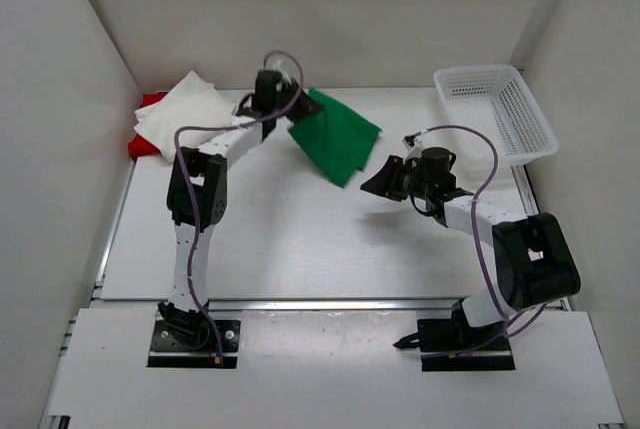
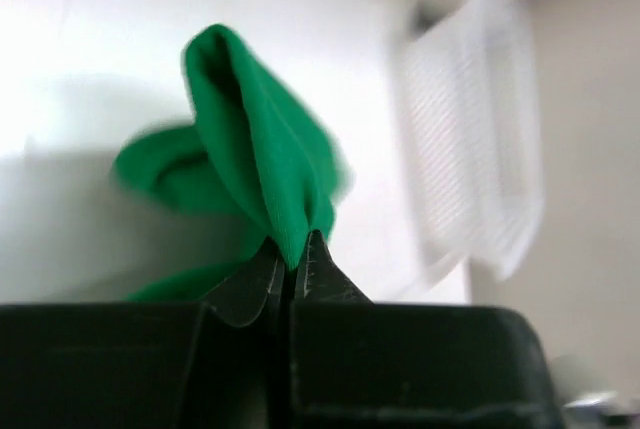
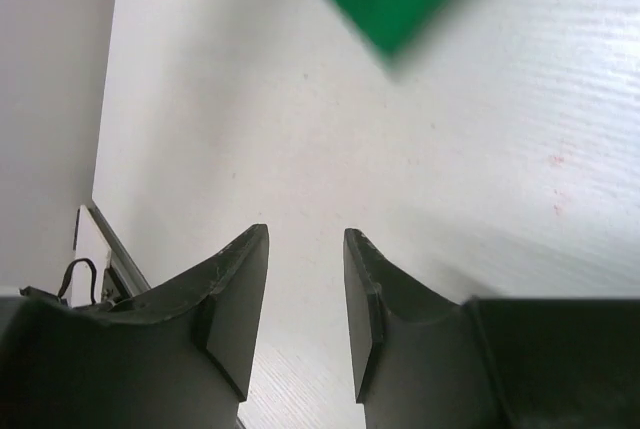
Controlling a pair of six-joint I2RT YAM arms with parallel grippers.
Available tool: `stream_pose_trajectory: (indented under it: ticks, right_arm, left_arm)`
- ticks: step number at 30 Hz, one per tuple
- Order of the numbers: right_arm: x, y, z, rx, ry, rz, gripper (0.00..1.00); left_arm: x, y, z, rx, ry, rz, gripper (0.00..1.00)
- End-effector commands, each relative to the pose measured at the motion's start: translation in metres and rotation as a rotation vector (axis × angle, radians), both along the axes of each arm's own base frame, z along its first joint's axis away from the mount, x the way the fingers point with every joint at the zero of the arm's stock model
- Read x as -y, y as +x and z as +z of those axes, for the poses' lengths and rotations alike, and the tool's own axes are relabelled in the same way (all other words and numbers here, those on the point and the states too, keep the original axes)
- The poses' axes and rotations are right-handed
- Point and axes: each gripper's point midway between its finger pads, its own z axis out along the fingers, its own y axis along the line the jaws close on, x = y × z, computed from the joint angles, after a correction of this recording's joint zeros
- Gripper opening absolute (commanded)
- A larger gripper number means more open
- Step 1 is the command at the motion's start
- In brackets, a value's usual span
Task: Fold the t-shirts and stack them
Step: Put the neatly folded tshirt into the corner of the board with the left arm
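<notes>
Upper centre, the left end effector (image 2: 291, 264) pinches the green shirt (image 2: 255, 149) tight. Centre right, the right end effector (image 3: 306, 236) hangs half-parted and empty over the table (image 3: 450, 199).

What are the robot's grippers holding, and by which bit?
The left gripper pinches the green t-shirt by a bunched fold of its cloth. The right gripper is open, holding nothing.

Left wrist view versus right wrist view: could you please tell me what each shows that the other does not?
Only the left wrist view shows the left gripper pinching a fold of the green t-shirt, with the white basket blurred behind. Only the right wrist view shows the right gripper, open and empty. Both show the green t-shirt and the white table.
</notes>
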Motion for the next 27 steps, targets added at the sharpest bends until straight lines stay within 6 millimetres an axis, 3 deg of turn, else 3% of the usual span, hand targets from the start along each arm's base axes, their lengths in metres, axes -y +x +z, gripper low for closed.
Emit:
stream_pose_trajectory:
  ticks: [1,3,4,5,7,8,10,11,12,13,14,15,16,17,18,19,20,21,22,24,27]
  right_arm:
    - [0.0,-0.002,0.013,0.055,0.041,0.013,0.34]
    - [-0.001,-0.006,0.008,0.042,0.045,0.023,0.34]
    - [-0.002,-0.006,0.006,0.038,0.041,0.027,0.35]
    - [-0.004,-0.008,0.005,0.041,0.037,0.037,0.35]
    - [-0.006,-0.008,0.003,0.033,0.037,0.047,0.35]
    - [-0.01,-0.01,0.003,0.027,0.046,0.064,0.35]
    - [-0.012,-0.012,-0.002,0.014,0.045,0.08,0.35]
    - [-0.015,-0.013,0.001,0.012,0.052,0.086,0.35]
    - [-0.018,-0.015,0.0,0.018,0.047,0.107,0.35]
    - [-0.023,-0.02,-0.003,0.006,0.041,0.122,0.36]
    - [-0.023,-0.019,-0.001,0.019,0.041,0.124,0.38]
    - [-0.027,-0.024,-0.006,0.008,0.029,0.138,0.39]
    - [-0.029,-0.026,-0.01,0.004,0.014,0.144,0.42]
    - [-0.029,-0.027,-0.011,0.002,0.01,0.14,0.46]
    - [-0.032,-0.033,-0.016,-0.011,0.003,0.15,0.47]
    - [-0.033,-0.037,-0.021,-0.026,-0.011,0.148,0.54]
    - [-0.033,-0.038,-0.024,-0.027,-0.024,0.144,0.65]
    - [-0.035,-0.042,-0.028,-0.027,-0.04,0.148,0.75]
    - [-0.036,-0.044,-0.03,-0.03,-0.059,0.144,0.98]
    - [-0.036,-0.048,-0.035,-0.028,-0.094,0.141,1.0]
    - [-0.035,-0.054,-0.045,-0.044,-0.183,0.145,0.99]
  left_arm:
    - [-0.06,0.049,0.103,0.142,-0.027,0.09,0.0]
    - [-0.114,0.068,0.139,0.193,-0.039,0.169,0.0]
    - [-0.13,0.072,0.139,0.189,-0.06,0.194,0.0]
    - [-0.161,0.074,0.147,0.189,-0.089,0.242,0.0]
    - [-0.216,0.072,0.139,0.172,-0.128,0.328,0.0]
    - [-0.254,0.067,0.134,0.17,-0.141,0.405,0.0]
    - [-0.314,0.045,0.11,0.165,-0.144,0.543,0.03]
    - [-0.331,0.04,0.104,0.157,-0.157,0.597,0.16]
    - [-0.355,0.026,0.084,0.13,-0.157,0.657,0.26]
    - [-0.377,0.012,0.07,0.11,-0.178,0.725,0.44]
    - [-0.388,0.003,0.068,0.112,-0.205,0.756,0.85]
    - [-0.406,-0.013,0.056,0.119,-0.206,0.811,0.98]
    - [-0.424,-0.03,0.044,0.092,-0.224,0.872,0.98]
    - [-0.425,-0.043,0.026,0.061,-0.231,0.911,0.99]
    - [-0.437,-0.052,0.041,0.103,-0.235,0.949,0.99]
    - [-0.444,-0.065,0.039,0.105,-0.228,0.979,0.98]
    - [-0.445,-0.072,0.031,0.083,-0.208,1.005,0.99]
    - [-0.449,-0.078,0.041,0.107,-0.19,1.017,0.98]
    - [-0.446,-0.081,0.045,0.116,-0.178,1.022,0.99]
    - [-0.437,-0.086,0.05,0.127,-0.143,1.003,0.98]
    - [-0.4,-0.092,0.061,0.166,-0.049,0.931,0.99]
